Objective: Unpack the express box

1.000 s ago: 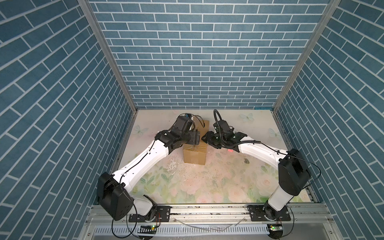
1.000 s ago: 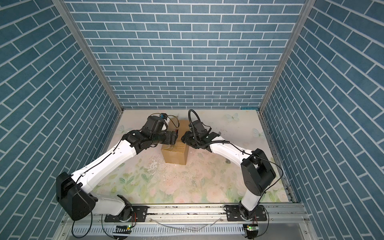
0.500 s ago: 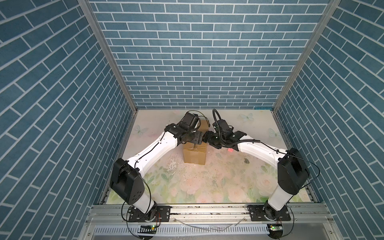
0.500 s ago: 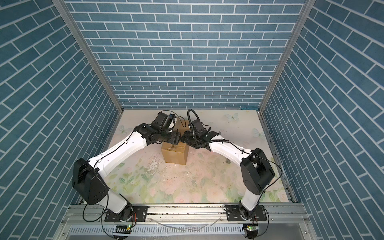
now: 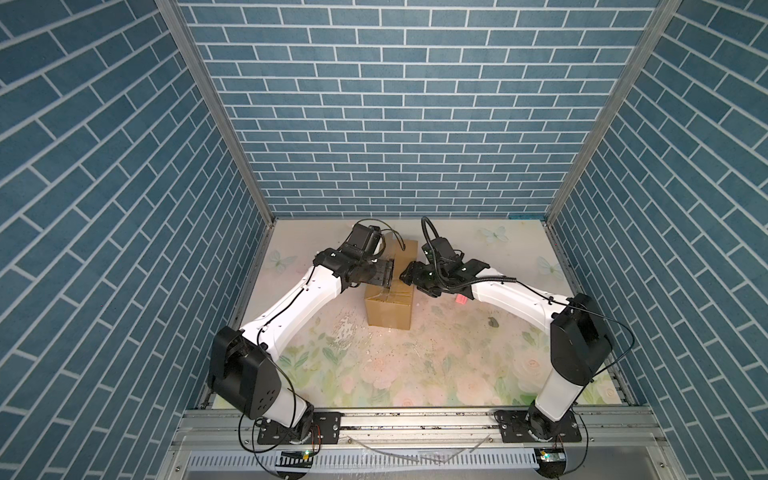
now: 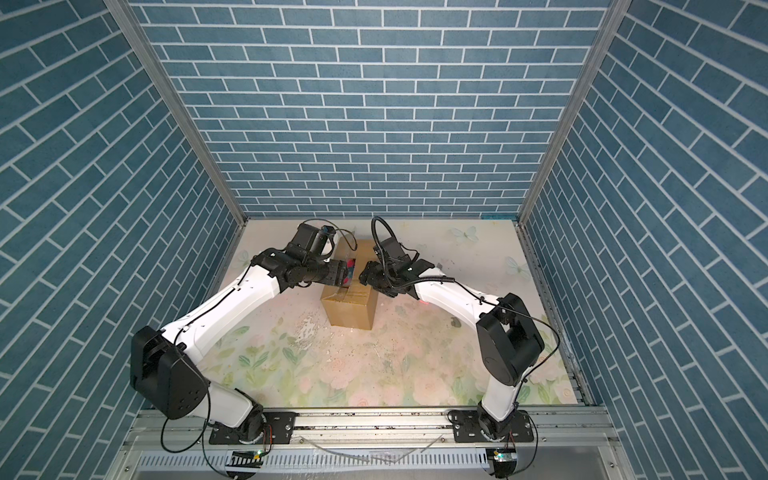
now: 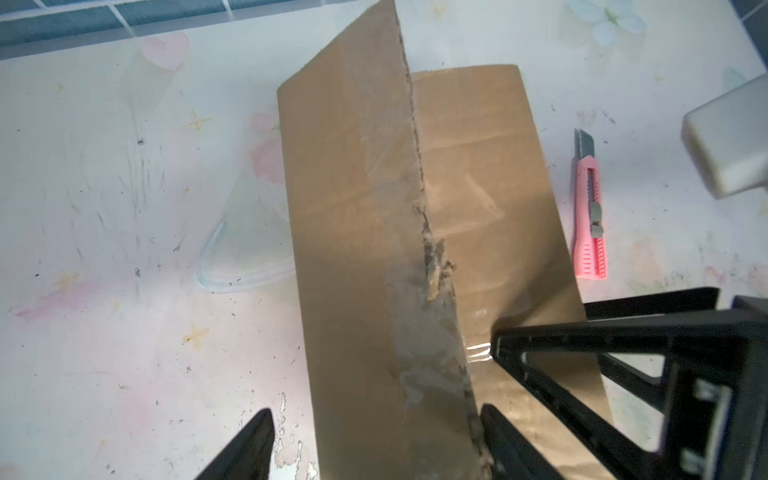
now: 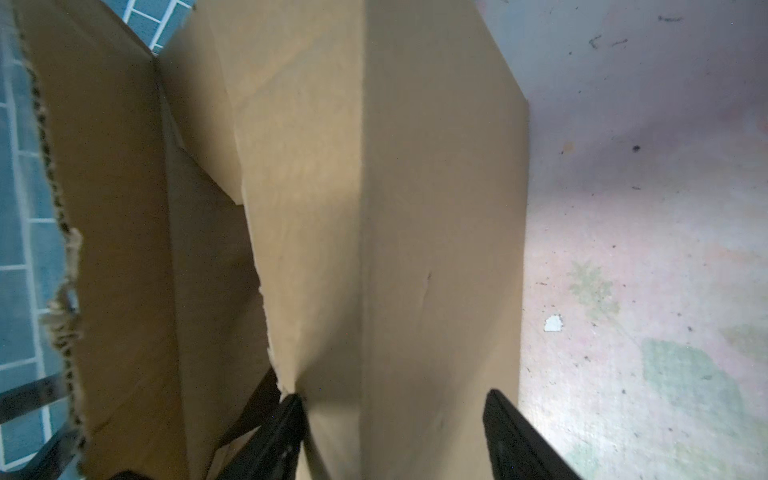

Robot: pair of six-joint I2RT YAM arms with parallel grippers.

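Right wrist, express box point(image 8: 415, 208) cropped, interior unclear

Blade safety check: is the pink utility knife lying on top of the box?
No, the pink plastic utility knife lies on the floral tabletop beside the brown cardboard box.

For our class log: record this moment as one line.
express box: seam split, one flap up | left gripper: open around raised flap | right gripper: open at other flap | pink knife: on table
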